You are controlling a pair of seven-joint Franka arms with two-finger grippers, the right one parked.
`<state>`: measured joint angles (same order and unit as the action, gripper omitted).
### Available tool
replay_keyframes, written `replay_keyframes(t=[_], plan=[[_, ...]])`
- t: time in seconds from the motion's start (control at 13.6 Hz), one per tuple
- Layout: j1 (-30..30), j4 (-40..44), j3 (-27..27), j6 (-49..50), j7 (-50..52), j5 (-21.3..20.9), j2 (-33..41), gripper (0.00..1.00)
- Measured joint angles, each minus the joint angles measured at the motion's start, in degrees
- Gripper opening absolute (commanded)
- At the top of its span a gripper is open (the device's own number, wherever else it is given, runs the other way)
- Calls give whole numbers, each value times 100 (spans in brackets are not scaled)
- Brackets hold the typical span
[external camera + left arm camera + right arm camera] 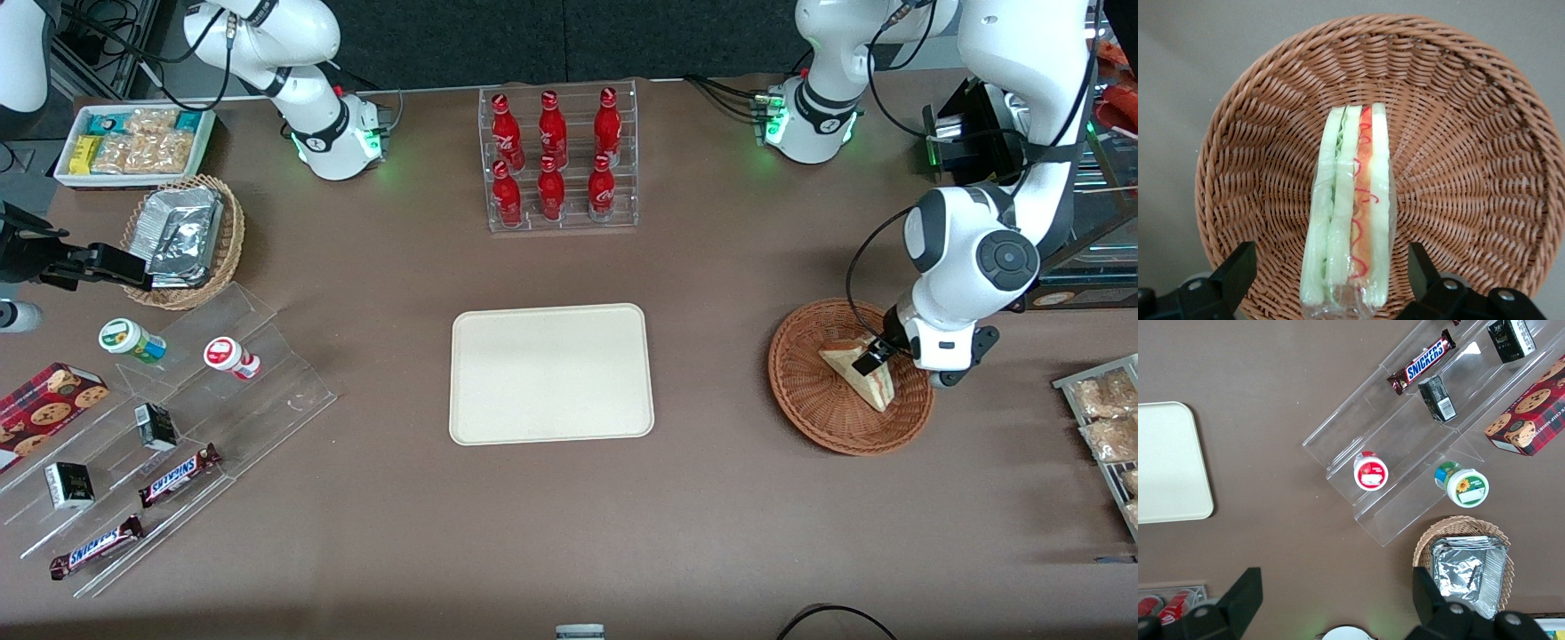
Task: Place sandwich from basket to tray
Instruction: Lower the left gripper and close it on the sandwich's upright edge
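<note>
Over the basket (831,418), toward the working arm's end of the table, hangs the gripper (871,360). Fingers spread wide, holding nothing; in the wrist view each finger (1238,270) stands clear of the sandwich (1351,213), one on either side. Sandwich lies in the basket, on edge, filling side up. Its long axis runs straight away from the gripper, between the fingers, so they would close across the bread faces. Judged: pre-grasp, descent not finished. Tray (551,373) lies well apart, mid-table, bare. Fingertips do not touch wicker.
</note>
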<state>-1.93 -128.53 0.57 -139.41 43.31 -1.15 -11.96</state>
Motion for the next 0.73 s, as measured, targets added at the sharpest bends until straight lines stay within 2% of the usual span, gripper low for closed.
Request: replay_keyframes(t=[0.29, 0.37, 0.59, 0.66, 0.73], plan=[[0, -399, 0, -578, 47, 4, -26, 100], [0, -442, -1, -624, 108, 5, -27, 91], [-27, -452, -24, -655, 414, 6, -26, 17], [-41, -452, -33, -662, 485, 6, -26, 3], [-51, -452, -37, -666, 518, 6, -27, 0]])
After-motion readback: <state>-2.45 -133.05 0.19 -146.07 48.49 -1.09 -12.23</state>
